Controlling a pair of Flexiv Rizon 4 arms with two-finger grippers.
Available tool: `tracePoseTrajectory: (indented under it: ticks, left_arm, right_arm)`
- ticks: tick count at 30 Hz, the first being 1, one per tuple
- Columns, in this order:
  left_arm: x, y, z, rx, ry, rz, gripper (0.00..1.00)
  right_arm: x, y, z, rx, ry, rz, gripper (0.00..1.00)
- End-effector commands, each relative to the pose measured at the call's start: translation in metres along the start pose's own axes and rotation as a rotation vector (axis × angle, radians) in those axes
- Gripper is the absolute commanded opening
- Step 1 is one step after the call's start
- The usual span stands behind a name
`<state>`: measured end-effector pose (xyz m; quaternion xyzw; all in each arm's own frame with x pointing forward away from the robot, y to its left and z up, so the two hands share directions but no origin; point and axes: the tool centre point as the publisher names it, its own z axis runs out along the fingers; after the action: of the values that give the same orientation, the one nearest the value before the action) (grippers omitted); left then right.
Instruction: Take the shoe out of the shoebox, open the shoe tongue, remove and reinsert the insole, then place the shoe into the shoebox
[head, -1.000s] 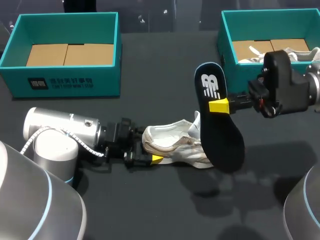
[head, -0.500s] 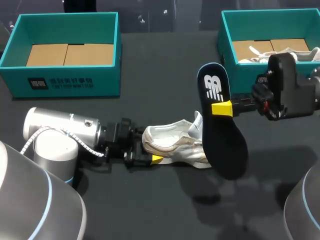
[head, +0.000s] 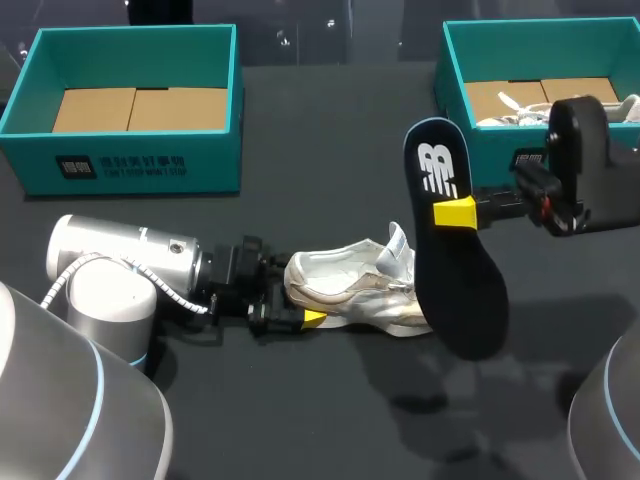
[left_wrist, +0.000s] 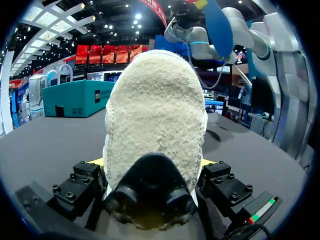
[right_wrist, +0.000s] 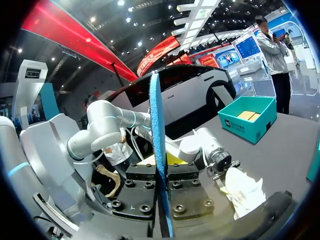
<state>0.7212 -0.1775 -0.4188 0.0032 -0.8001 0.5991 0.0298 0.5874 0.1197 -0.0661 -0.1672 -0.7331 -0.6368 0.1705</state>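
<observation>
Over the middle of the desk, the right gripper is closed on the edge of the thin, light, probably bendy insole, while the left gripper squeezes the soft shoe by its heel.

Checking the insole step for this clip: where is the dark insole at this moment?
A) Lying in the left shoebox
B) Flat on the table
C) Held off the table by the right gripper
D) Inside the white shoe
C: the right gripper is shut on the insole, which hangs clear of the table just beside the shoe, not inside it.
</observation>
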Motion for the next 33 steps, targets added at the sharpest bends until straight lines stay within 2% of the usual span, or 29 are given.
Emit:
tracePoseTrajectory:
  ticks: [1,2,3,4,16,24,26,27,33]
  left_arm:
    - [0.001,0.002,0.001,0.003,-0.005,0.002,0.35]
    - [0.001,0.001,0.000,0.002,-0.011,0.003,0.49]
    - [0.000,0.001,-0.001,0.001,-0.011,0.004,0.87]
    - [0.001,0.000,-0.002,-0.001,-0.010,0.005,1.00]
    - [0.007,-0.009,-0.024,-0.036,0.001,0.008,1.00]
    - [0.010,-0.008,-0.034,-0.138,-0.003,0.049,1.00]
    - [0.010,-0.008,-0.037,-0.185,-0.002,0.037,1.00]
    - [0.010,-0.009,-0.040,-0.234,0.011,0.033,1.00]
    - [0.010,-0.009,-0.040,-0.234,0.011,0.033,1.00]
  right_arm:
    - [0.004,-0.003,0.001,-0.005,-0.008,0.000,0.00]
    - [0.004,-0.003,0.001,-0.005,-0.008,0.000,0.00]
    - [0.004,-0.003,0.001,-0.005,-0.008,0.000,0.00]
    - [0.004,-0.003,0.001,-0.005,-0.008,0.000,0.00]
    - [0.004,-0.003,0.001,-0.005,-0.008,0.000,0.00]
    - [0.004,-0.003,0.001,-0.005,-0.008,0.000,0.00]
    - [0.004,-0.003,0.001,-0.005,-0.008,0.000,0.00]
    - [0.004,-0.003,0.001,-0.005,-0.008,0.000,0.00]
    - [0.004,-0.003,0.001,-0.005,-0.008,0.000,0.00]
